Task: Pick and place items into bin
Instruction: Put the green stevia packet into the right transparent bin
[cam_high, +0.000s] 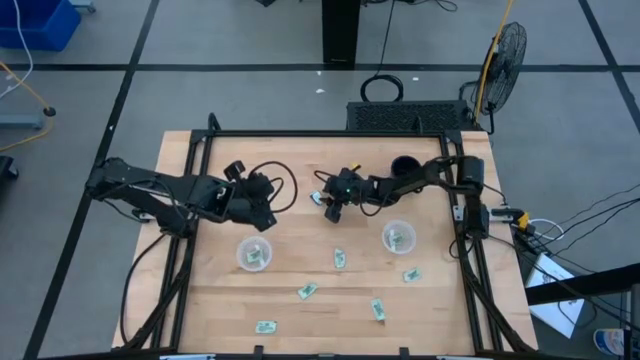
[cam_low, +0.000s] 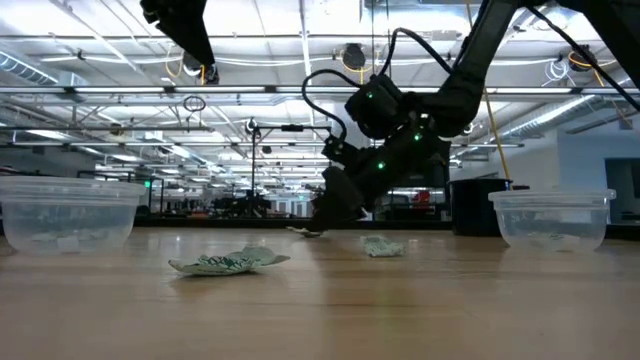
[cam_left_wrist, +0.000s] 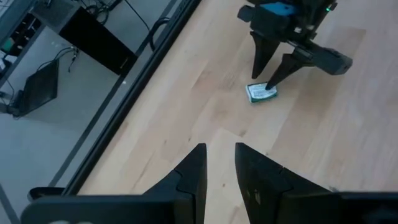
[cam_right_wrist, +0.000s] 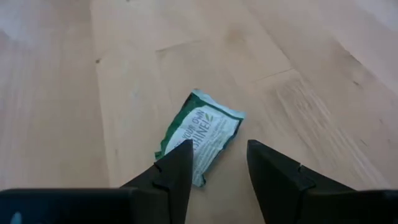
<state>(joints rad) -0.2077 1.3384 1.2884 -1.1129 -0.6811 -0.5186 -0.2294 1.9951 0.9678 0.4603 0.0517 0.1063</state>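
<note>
My right gripper (cam_right_wrist: 217, 163) is open and low over the table's middle, its fingers pointing down at one pale green and white packet (cam_right_wrist: 202, 132) lying flat on the wood. The left wrist view shows the same packet (cam_left_wrist: 261, 92) under the right gripper (cam_left_wrist: 273, 78). My left gripper (cam_left_wrist: 219, 165) hangs high over the table left of centre (cam_high: 262, 190), fingers a narrow gap apart and holding nothing. Several more packets lie on the near half, such as one (cam_high: 340, 259) and another (cam_high: 307, 291). Two clear cups (cam_high: 241, 250) (cam_high: 386, 232) stand upright with packets inside. My right gripper comes at the packet from above, slanting. One fingertip (cam_left_wrist: 272, 84) stands at the packet's near end (cam_right_wrist: 198, 163) and the other beside it over bare wood. I cannot tell whether that fingertip touches the packet, which lies flat on the table.
In the low view a crumpled packet (cam_low: 228, 262) lies near the camera and another (cam_low: 381, 246) sits farther back, between the two cups (cam_low: 68, 215) (cam_low: 553, 218). A black frame rail (cam_high: 330, 133) runs along the table's far edge. Bare wood surrounds the packet under the right gripper.
</note>
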